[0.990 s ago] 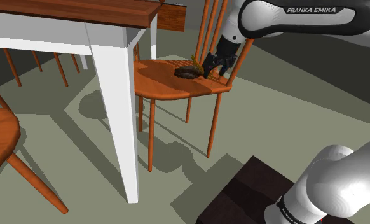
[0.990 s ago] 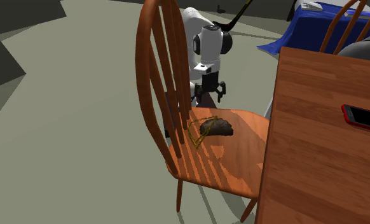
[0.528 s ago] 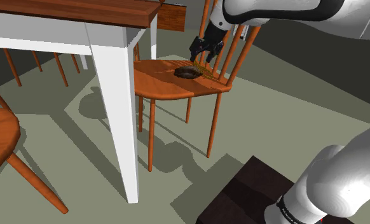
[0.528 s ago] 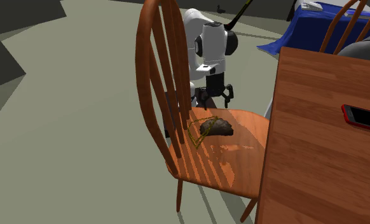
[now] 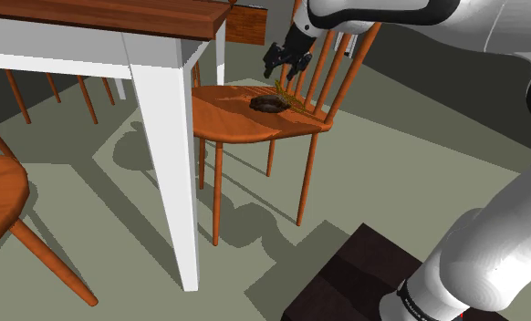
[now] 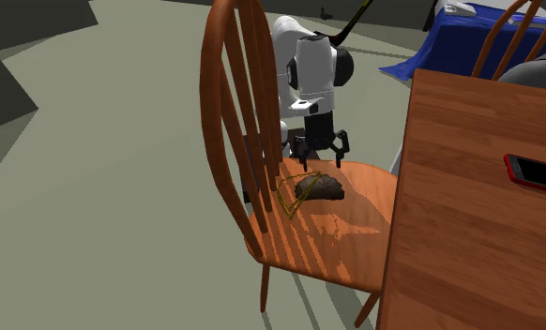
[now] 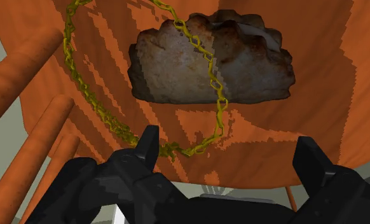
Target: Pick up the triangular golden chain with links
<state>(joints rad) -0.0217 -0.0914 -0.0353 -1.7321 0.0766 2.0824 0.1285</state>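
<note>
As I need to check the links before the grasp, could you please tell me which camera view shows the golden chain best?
The wrist view: the chain shows link by link, draped over a brown lump on the chair seat. The second exterior view gives its triangular outline; the shoulder view, thin golden streaks.

The arm (image 5: 492, 242) is white and fat. It is made of smooth round pieces, like big tubes. Dark rings (image 5: 410, 303) sit where the pieces join. At its end is the pincer (image 7: 228, 145). It is all black, with two chunky fingers (image 7: 147, 145). The black hand behind them looks blocky and bumpy.
</note>
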